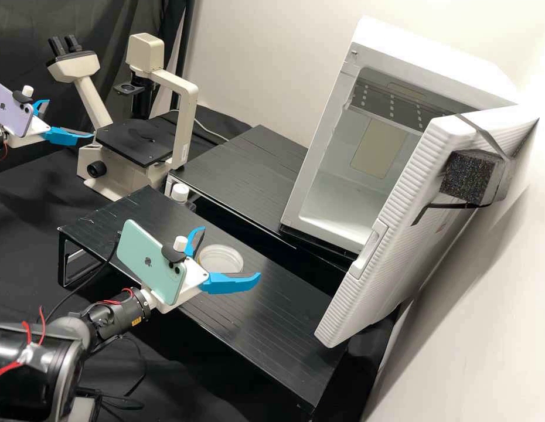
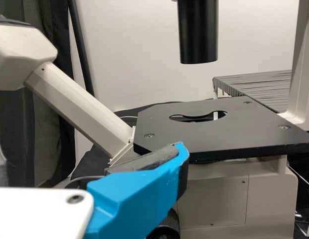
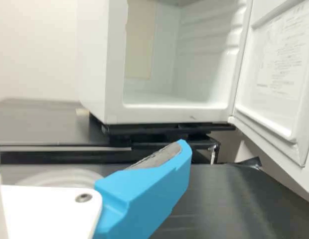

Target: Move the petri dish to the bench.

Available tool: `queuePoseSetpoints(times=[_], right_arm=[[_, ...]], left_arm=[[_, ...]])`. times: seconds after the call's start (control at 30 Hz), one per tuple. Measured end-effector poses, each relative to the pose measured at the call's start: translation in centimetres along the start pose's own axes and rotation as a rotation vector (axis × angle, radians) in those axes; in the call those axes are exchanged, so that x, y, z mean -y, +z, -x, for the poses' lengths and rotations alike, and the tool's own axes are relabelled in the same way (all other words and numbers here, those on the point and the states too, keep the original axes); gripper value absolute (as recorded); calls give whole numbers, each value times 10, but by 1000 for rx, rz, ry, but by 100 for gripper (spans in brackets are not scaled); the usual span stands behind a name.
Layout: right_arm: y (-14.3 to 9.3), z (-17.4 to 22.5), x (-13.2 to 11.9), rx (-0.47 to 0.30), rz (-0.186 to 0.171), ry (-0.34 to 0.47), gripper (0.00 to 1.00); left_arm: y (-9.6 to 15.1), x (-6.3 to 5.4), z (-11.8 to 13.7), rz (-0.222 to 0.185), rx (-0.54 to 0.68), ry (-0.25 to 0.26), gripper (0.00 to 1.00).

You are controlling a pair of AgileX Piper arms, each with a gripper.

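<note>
The clear round petri dish [image 1: 221, 259] lies flat on the low black platform [image 1: 266, 316]. Around it in the high view stands my right gripper [image 1: 231, 251], its blue fingers spread; whether they touch the dish I cannot tell. In the right wrist view, the pale rim of the dish [image 3: 65, 175] shows behind the white mount of my right gripper [image 3: 89, 149]. My left gripper [image 1: 70, 118] is open at the upper left, in front of the microscope. The left wrist view has my left gripper [image 2: 89, 154] before the microscope stage [image 2: 234, 129], nothing seen held.
A white incubator [image 1: 354, 199] with its door [image 1: 401, 234] wide open stands at the right on a rear black platform [image 1: 249, 170]. The microscope [image 1: 138, 140] is at the back left. A white-capped bottle [image 1: 180, 193] stands between the two platforms.
</note>
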State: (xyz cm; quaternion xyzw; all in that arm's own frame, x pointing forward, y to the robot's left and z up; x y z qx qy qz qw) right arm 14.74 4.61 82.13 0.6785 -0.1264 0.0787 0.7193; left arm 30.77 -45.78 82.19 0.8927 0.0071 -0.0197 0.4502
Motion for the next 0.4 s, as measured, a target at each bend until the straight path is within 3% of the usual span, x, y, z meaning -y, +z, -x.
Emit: queuePoseSetpoints(times=[0.4], right_arm=[[-15, 7, -8, -143, -169, -2, 100]], left_arm=[[0, 0, 0, 0, 0, 0, 100]])
